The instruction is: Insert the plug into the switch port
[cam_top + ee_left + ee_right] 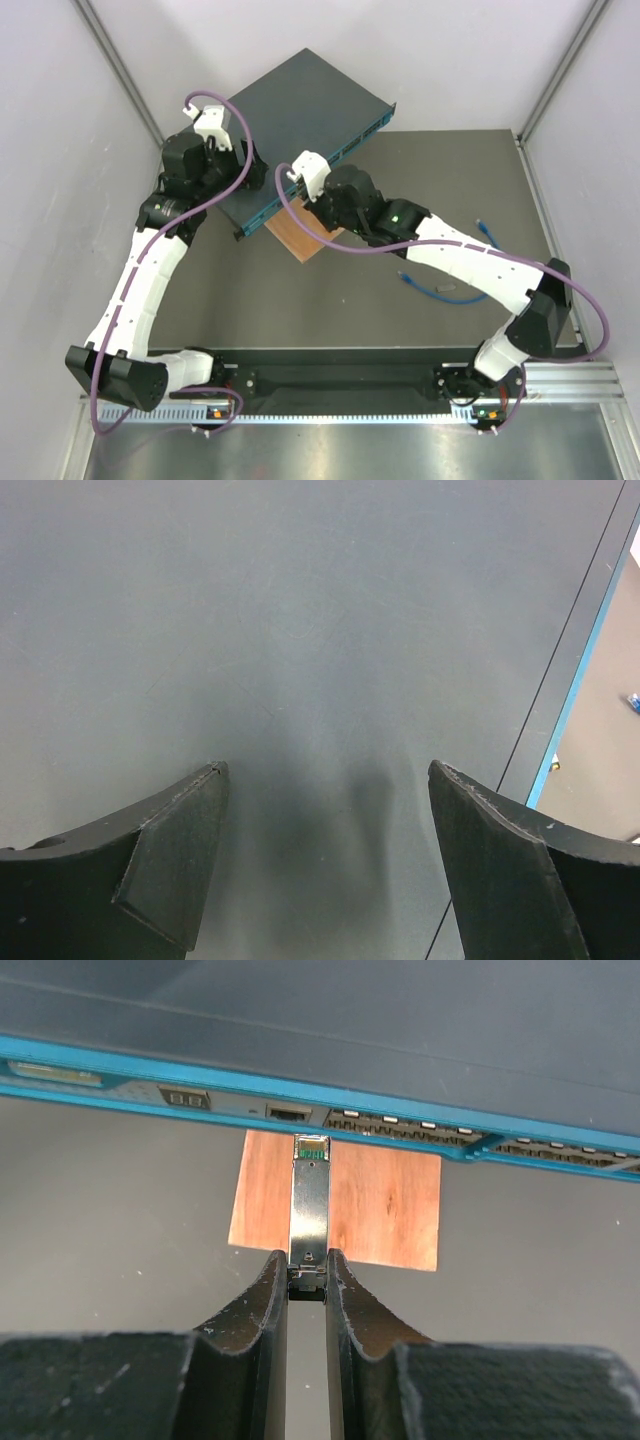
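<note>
1 switch point(300, 100) is lying diagonally at the back of the table point(350, 300), w/ 1 orange-brown wooden square point(300, 240) sticking out from under its front edge. 2 arms are reaching to it, 1 per side. the l. gripper point(328, 770) is hovering over the switch's flat dark top, its 2 fingers point(170, 850) spread wide w/ nothing between them; can't tell if they're touching the top. the r. gripper point(305, 1257) is pinching 1 slim grey metal module point(310, 1200) by its rear end, both fingers pressing on its sides. the module is pointing straight at the switch's bright blue front face. its green-edged tip is sitting right at the face's lower edge, just right of 1 single small socket point(290, 1112) and not inside any socket; can't tell if it's touching the face. farther right along the face, 2 banks of small dark sockets are showing. left of the single socket there's 1 small window w/ 2 cells. the end point(404, 273) of a thin blue cable is lying on the table, by the r. arm's forearm, well apart from the switch and in neither gripper; too small to make out. 2 stretches of blue cable are showing, 1 on each side of that forearm; can't tell if they're 1 cable.
</note>
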Robot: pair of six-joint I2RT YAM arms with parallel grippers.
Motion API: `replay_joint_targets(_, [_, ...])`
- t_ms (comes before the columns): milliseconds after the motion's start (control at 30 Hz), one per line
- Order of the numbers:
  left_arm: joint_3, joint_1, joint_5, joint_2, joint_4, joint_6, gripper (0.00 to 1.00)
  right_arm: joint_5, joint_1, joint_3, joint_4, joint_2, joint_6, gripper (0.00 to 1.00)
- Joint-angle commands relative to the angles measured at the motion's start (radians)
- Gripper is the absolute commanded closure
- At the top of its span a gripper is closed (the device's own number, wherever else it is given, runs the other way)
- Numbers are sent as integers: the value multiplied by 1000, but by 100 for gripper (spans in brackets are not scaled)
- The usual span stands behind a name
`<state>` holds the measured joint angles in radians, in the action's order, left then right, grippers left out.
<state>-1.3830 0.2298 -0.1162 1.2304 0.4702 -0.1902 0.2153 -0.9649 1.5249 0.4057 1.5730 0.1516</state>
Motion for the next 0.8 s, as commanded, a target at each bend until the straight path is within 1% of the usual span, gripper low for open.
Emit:
replay_joint_targets(0, [-8,-3,-31,-8,33,-28,15,1,14,61,-19,9,-24,100])
replay_joint_targets(767, [10,-6,-50,-5,16,-46,14,-24,51,89,-13,27,-37,100])
